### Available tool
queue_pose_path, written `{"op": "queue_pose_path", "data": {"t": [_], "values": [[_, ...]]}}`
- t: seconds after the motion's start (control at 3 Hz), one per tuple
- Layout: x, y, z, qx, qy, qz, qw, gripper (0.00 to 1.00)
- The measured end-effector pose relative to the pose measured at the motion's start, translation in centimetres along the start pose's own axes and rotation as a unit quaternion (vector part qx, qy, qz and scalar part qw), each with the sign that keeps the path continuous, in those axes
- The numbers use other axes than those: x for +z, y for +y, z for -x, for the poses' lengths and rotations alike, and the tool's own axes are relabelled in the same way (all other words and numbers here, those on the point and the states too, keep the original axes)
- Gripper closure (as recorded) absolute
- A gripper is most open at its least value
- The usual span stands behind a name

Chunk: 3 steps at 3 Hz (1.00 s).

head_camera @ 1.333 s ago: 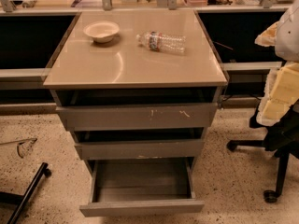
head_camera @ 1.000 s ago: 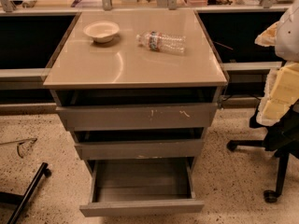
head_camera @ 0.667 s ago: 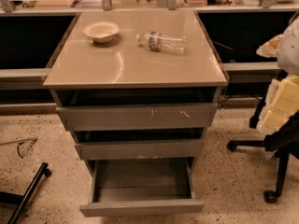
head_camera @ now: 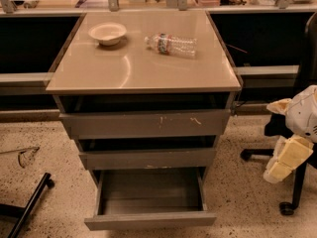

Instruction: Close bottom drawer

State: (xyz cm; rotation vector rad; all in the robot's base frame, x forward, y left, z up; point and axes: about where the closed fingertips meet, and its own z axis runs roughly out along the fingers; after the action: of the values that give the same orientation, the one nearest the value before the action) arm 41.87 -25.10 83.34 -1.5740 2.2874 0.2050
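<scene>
Speckled pale flooring (head_camera: pixel 54 148) spreads around a grey metal cabinet with a glossy beige top (head_camera: pixel 138 68), which backs onto a dark, low shelf run. On that top, towards the cabinet's back left, sits a small white bowl (head_camera: pixel 107 32). Near it to the right lies a clear plastic water bottle (head_camera: pixel 171 43) on its side, well clear of every edge.

Below the top, the widest grey drawer with pale scratches on its front (head_camera: pixel 146 124) and the mid-width grey drawer (head_camera: pixel 147 158) each stand slightly out. The bottom drawer (head_camera: pixel 150 220), the narrowest, with a low, plain grey front panel, is pulled far out at the cabinet's foot. Its shallow tray shows bare. Its front reaches almost to the lower frame edge, and open floor lies to both sides of it.

Right of the cabinet, level with the middle drawer and well apart from it, hangs the white and cream gripper (head_camera: pixel 287 160), partly cut off by the frame edge; it is fully open. Behind it, a black wheeled chair base (head_camera: pixel 292 187) is half hidden. Left of the cabinet a black bar (head_camera: pixel 27 207) slants across the floor, and a thin wire shape (head_camera: pixel 22 155) beyond it is hard to make out.
</scene>
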Motion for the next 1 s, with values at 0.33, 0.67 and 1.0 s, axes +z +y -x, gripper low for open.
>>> {"op": "queue_pose_path", "data": {"t": [0.33, 0.67, 1.0], "values": [[0.1, 0.0, 0.0, 0.0, 0.0, 0.0, 1.0, 0.0], [4.6, 1.0, -1.9, -0.004, 0.006, 0.018, 0.9998, 0.0], [13.2, 3.3, -7.1, 0.004, -0.007, 0.044, 0.999, 0.0]]}}
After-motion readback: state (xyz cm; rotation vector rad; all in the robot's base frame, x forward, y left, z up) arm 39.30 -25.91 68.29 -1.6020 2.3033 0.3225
